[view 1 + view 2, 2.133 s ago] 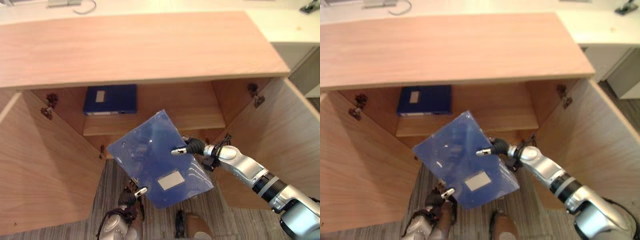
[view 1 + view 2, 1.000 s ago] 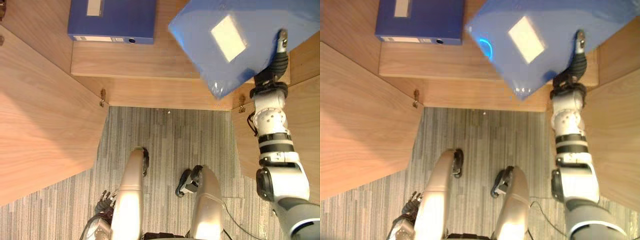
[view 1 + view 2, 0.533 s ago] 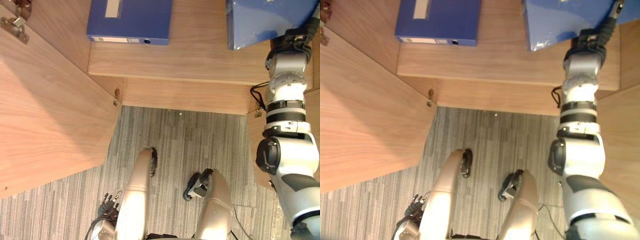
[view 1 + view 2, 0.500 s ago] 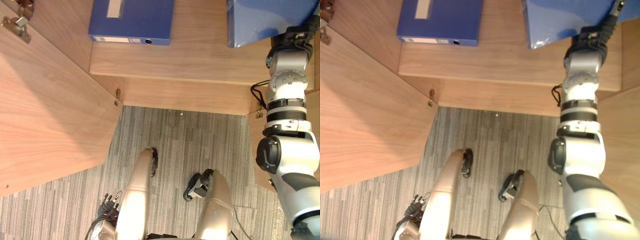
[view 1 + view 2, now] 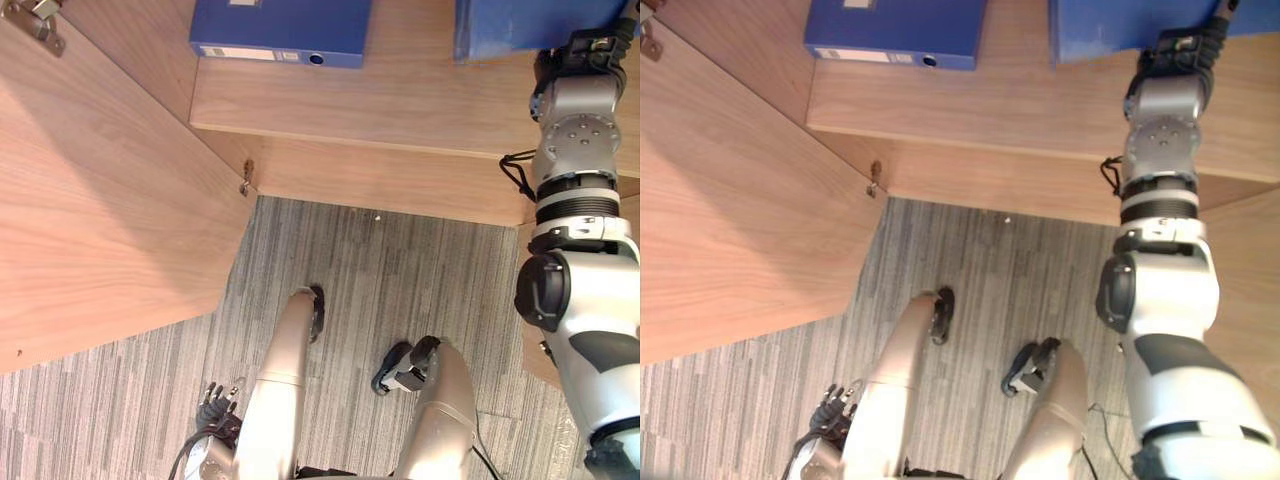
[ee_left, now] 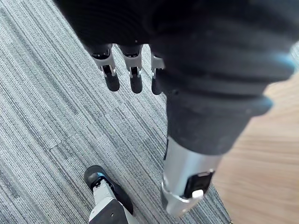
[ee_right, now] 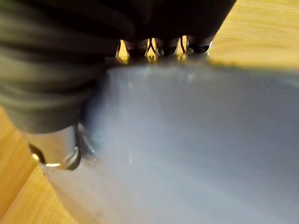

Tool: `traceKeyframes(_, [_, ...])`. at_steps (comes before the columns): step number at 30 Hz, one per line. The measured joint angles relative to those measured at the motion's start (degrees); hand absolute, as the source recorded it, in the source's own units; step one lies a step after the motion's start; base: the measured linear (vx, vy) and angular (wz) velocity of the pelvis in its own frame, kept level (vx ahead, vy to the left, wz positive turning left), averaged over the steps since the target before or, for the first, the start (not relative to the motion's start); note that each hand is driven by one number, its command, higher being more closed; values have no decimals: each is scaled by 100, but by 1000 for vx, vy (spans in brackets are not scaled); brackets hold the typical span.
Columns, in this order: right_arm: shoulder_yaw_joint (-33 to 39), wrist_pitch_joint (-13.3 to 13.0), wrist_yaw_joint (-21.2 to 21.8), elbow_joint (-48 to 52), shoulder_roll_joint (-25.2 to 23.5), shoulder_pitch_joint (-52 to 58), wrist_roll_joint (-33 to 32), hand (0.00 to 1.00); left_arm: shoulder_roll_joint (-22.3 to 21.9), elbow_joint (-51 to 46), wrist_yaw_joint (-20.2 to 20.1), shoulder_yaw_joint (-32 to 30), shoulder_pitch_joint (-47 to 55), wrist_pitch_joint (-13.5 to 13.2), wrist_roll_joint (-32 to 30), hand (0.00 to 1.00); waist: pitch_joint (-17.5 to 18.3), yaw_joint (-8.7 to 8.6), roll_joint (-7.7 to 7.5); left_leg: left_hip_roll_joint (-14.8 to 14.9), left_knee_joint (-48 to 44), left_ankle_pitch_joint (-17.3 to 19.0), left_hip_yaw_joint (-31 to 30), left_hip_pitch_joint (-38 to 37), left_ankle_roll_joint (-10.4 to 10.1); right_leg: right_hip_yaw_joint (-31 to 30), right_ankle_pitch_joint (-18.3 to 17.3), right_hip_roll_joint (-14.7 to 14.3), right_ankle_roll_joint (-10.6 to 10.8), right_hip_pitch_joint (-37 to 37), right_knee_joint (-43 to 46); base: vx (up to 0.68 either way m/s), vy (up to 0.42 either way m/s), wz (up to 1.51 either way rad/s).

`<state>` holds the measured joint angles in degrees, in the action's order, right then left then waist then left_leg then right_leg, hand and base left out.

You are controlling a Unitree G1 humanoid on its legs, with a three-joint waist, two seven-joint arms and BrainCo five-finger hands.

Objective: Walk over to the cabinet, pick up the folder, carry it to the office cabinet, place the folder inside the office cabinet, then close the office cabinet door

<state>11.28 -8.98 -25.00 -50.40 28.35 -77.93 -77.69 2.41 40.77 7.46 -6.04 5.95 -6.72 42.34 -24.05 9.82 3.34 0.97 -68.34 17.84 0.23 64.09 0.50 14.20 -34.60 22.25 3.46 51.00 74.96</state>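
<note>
Right robot hand (image 5: 1188, 45), folder (image 5: 1095, 25) farther in.

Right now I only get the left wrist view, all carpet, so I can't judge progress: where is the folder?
Observer: The blue folder is in the right hand, over the cabinet shelf; whether it touches, I cannot tell.
Operator: Is the hand closed on it?
Observer: In the right wrist view its fingers curl over the folder's far edge.
Operator: Anything else on that shelf?
Observer: A second, darker blue folder lies toward the left, apart from the first.
</note>
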Motion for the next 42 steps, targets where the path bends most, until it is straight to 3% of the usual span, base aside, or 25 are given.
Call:
traceKeyframes(6, [338,-365,-1,392,37,-163,-8,0,-28,14,22,-9,-1,-15,-5,0,-20,-19,46,-87,27,-59,-56,87,-17,102,-14,97,-2,11,27,-16,8,11])
traceKeyframes(13, [291,-438,207,470,98,-170,25,0,-64,33,28,-63,-2,-12,-5,0,-31,-9,74,-162,52,-81,-40,89,-4,99,-30,178,17,12,54,-8,4,5])
traceKeyframes(18, [-488,157,675,455,561,-171,968,0,-70,46,-62,-63,-1,5,-9,0,-46,-9,104,-150,55,-82,-23,90,-3,88,-29,178,17,25,54,0,0,0])
traceKeyframes(19, [-878,410,906,444,735,-171,1388,0,-69,53,-120,-64,-1,8,-10,0,-49,-20,111,-145,54,-83,-18,90,-2,86,-29,177,18,27,55,0,0,0])
traceKeyframes(21, [-1195,672,1159,372,857,-199,1857,0,-68,62,-188,-65,-1,12,-38,0,-54,-29,119,-138,54,-83,-16,88,-2,85,-29,175,18,27,57,0,0,0])
traceKeyframes(24, [-1858,1180,1696,27,1001,-260,3102,0,-63,107,-346,-70,-1,28,-188,0,-63,-41,134,-127,58,-84,-2,84,-2,82,-29,174,18,26,56,0,0,0])
traceKeyframes(28, [-2267,1531,2026,-469,992,-240,4081,0,-58,206,-479,-73,-2,106,-357,0,-89,-33,174,-119,65,-86,13,83,1,81,-28,175,19,27,48,0,0,0])
traceKeyframes(33, [-2263,1777,2203,-810,938,-134,4772,0,-56,207,-545,-150,-4,147,-406,0,-89,-16,175,-68,102,-89,67,65,2,80,-28,165,19,26,11,0,0,0])
traceKeyframes(42, [-2158,1876,2325,-889,799,122,5443,0,-64,195,-544,-329,-9,148,-355,0,-90,-36,176,-54,167,-95,113,-29,-7,42,-28,163,19,2,-9,0,0,0])
